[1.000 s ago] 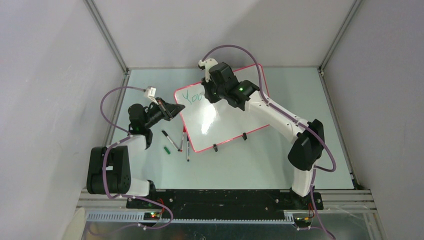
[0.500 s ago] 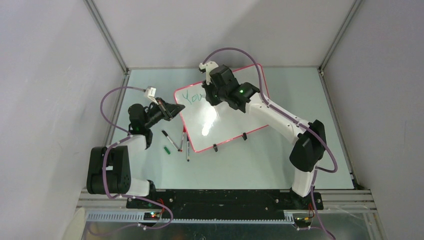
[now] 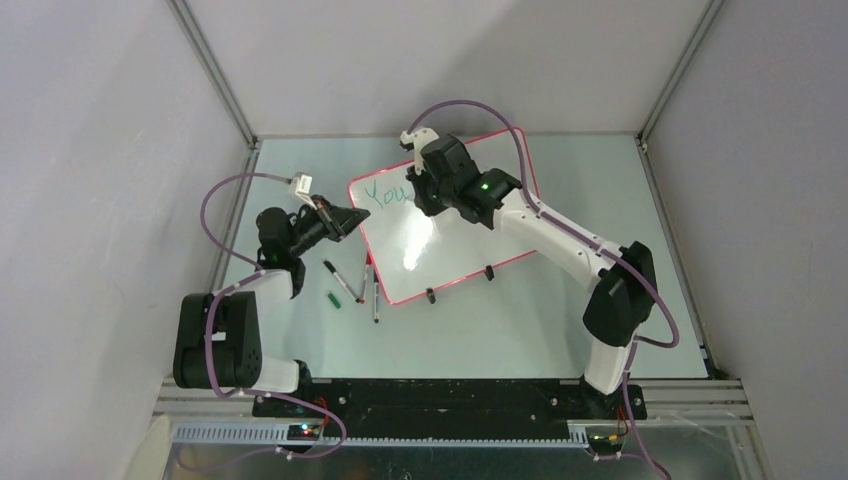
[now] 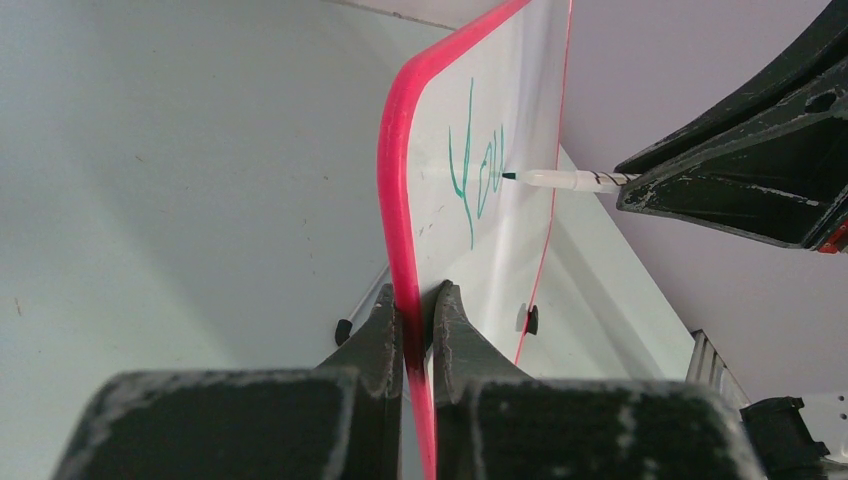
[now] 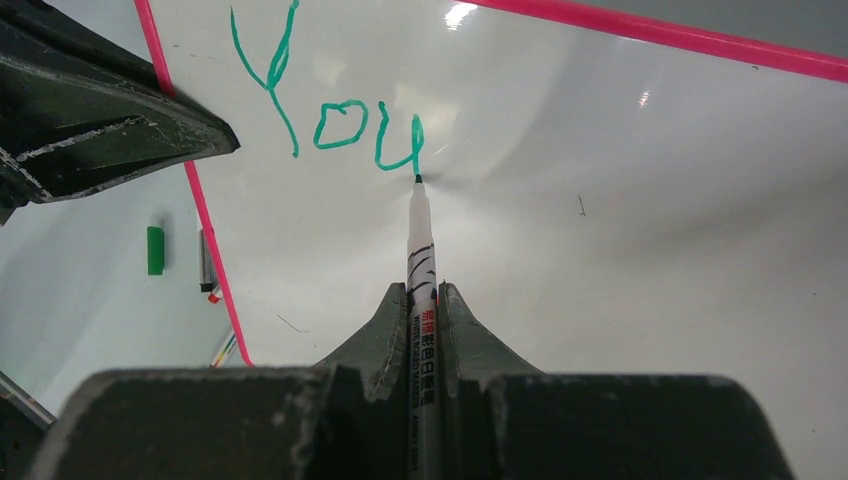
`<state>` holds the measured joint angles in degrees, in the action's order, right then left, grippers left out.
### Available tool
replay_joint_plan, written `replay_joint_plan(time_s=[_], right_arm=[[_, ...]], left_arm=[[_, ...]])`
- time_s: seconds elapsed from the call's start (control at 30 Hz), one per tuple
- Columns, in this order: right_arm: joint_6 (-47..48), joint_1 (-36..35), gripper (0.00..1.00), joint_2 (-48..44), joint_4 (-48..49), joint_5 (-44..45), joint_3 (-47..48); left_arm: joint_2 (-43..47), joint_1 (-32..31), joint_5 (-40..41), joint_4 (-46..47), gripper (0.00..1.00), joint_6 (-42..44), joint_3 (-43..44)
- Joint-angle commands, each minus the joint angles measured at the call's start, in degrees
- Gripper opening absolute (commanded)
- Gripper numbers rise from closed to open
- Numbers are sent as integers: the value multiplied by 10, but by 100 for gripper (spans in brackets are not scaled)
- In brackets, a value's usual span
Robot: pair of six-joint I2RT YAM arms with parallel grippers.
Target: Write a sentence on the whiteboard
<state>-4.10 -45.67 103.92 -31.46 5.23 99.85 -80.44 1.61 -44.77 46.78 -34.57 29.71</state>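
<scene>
The large glossy white whiteboard point(image 3: 460, 250) with its thin red-pink rim lies mid-table, its left edge pinched by the left gripper point(image 4: 418, 300), while the right gripper point(image 5: 424, 300) clamps a slim white marker point(image 5: 420, 240) whose tip touches the teal-green handwritten word point(image 5: 340, 125) "You".

Locate the table point(image 3: 560, 330): a pale green surface enclosed by plain grey walls point(image 3: 90, 150), with aluminium frame rails point(image 3: 212, 72) running up the rear corners. On the left half of the table you will find three loose markers. The first marker point(image 3: 340, 281) lies diagonally, its black cap at the far end. The second marker point(image 3: 365, 281) and third marker point(image 3: 375, 302) lie just beside it. A small green cap point(image 3: 336, 300) rests alone near the first marker, not touching it.
</scene>
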Motion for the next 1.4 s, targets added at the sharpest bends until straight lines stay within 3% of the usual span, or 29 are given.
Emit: replay_joint_plan(time_s=[0.0,0.77,1.37], right_arm=[[2,1,0,-27,13,13,6],[6,13,0,23,1,4,118],[4,23,0,52,-13,15,124]], left_arm=[[-17,-6,71,-77,0,112,-17],[-17,-18,70,-76,0,112,-16],[-18,-18,70,-77,0,111,-16]])
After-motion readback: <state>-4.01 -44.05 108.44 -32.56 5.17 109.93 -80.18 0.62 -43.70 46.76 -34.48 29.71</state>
